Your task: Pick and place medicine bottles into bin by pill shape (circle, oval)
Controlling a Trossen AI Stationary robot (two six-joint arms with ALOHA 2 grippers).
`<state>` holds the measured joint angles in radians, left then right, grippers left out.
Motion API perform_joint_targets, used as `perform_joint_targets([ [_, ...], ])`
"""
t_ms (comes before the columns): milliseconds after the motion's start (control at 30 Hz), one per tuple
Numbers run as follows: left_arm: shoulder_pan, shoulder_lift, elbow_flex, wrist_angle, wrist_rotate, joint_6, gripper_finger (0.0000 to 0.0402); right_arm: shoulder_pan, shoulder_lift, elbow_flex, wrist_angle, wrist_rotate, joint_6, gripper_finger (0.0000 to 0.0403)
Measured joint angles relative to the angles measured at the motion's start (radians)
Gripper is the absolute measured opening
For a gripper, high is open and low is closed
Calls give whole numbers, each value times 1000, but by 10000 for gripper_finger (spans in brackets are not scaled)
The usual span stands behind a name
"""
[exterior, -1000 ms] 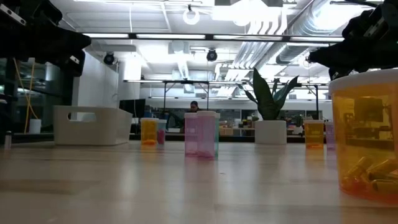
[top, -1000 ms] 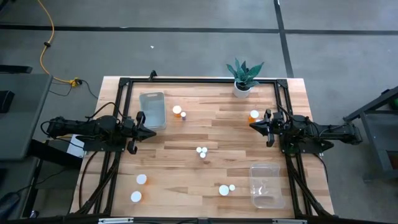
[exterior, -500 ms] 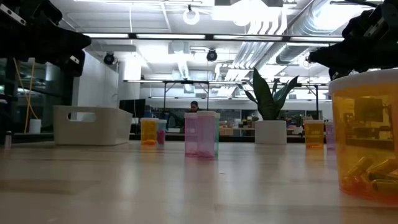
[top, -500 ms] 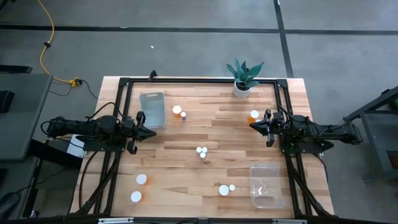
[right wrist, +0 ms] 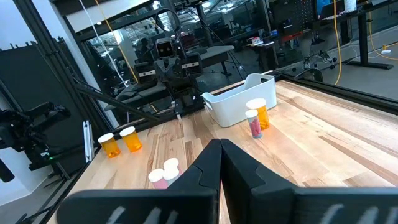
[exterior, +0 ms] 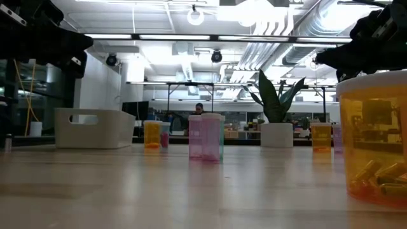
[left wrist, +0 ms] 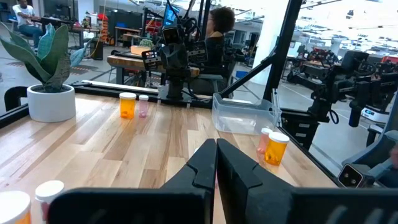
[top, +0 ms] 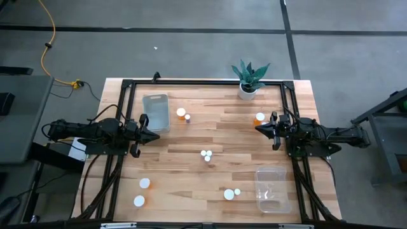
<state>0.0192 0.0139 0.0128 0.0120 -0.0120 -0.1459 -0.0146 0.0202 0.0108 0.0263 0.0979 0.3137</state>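
Observation:
Several small white-capped bottles stand upright on the wooden table: a pair [top: 183, 114] by the white bin, one [top: 259, 117] beside my right gripper, three at the centre, two [top: 141, 192] at the near left and two [top: 232, 193] at the near right. My left gripper [top: 152, 135] is at the table's left side, shut and empty, and also shows in its wrist view [left wrist: 216, 155]. My right gripper [top: 257, 127] is at the right side, shut and empty, and also shows in its wrist view [right wrist: 220, 152]. Both hang above the table.
A white bin [top: 156, 112] stands at the far left, just beyond my left gripper. A clear bin [top: 272, 188] stands at the near right. A potted plant [top: 249, 79] stands at the far edge. A black frame [top: 203, 82] borders the table.

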Motion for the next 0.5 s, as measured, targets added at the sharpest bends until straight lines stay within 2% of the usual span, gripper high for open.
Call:
perform_joint_targets([
  [367,0,0,0,13,0,0,3,0,0,0,0,0,0,0],
  [500,0,0,0,163,-9,-137,3,0,0,0,0,0,0,0],
])
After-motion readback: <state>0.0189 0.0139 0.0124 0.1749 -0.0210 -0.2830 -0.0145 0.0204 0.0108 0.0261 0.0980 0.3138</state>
